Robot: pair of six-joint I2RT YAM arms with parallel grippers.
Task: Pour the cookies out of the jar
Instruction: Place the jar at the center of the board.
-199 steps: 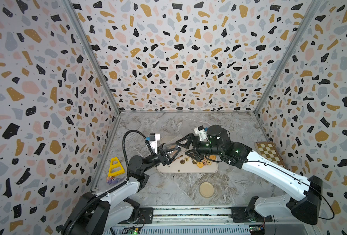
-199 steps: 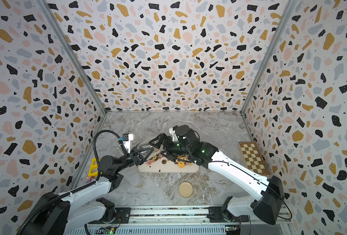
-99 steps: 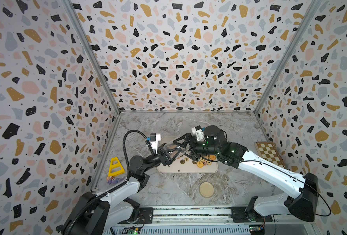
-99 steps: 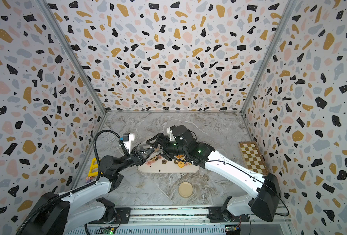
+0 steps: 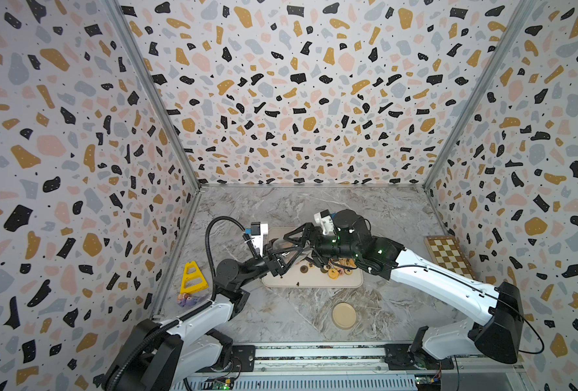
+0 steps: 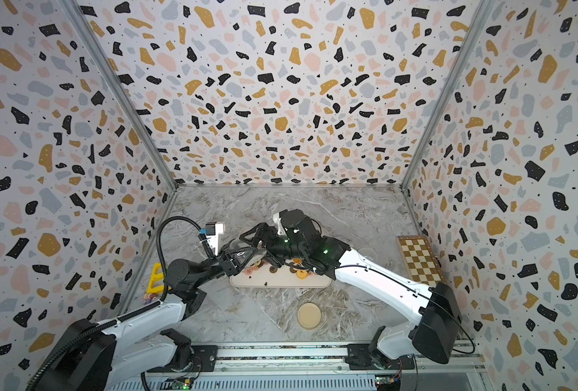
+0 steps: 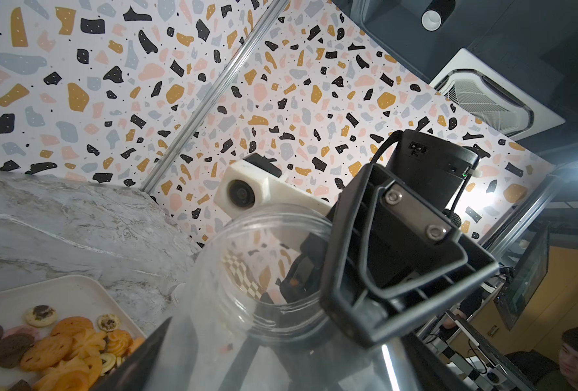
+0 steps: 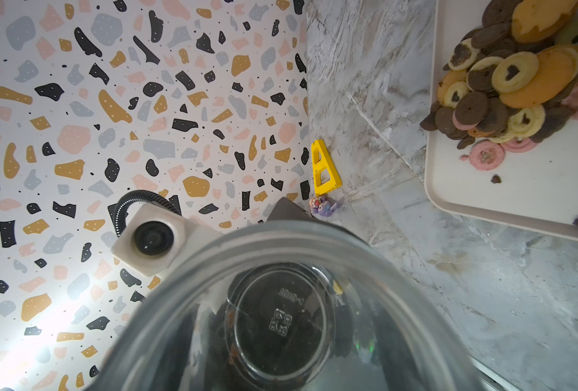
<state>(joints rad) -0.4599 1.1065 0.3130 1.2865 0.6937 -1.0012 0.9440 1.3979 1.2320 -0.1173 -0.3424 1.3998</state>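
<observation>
The jar (image 5: 278, 244) is clear plastic and looks empty apart from crumbs. It lies on its side in the air over the left end of the cream tray (image 5: 314, 285). My left gripper (image 5: 286, 257) is shut on the jar's body, and the mouth points away from it toward my right gripper (image 5: 292, 245). The right jaws stand wide on either side of the mouth end; one black finger (image 7: 399, 270) overlaps the jar (image 7: 263, 264). The right wrist view looks into the jar (image 8: 280, 321) down to its base. The cookies (image 5: 335, 267) (image 8: 511, 78) lie heaped on the tray.
A round tan lid (image 5: 344, 315) lies on the marble in front of the tray. A yellow triangular piece (image 5: 192, 277) and a small purple toy (image 5: 187, 299) sit by the left wall. A chessboard (image 5: 448, 255) lies by the right wall.
My right arm has moved left, bringing its gripper up around the jar's mouth end. The left arm and the jar have stayed where they were.
</observation>
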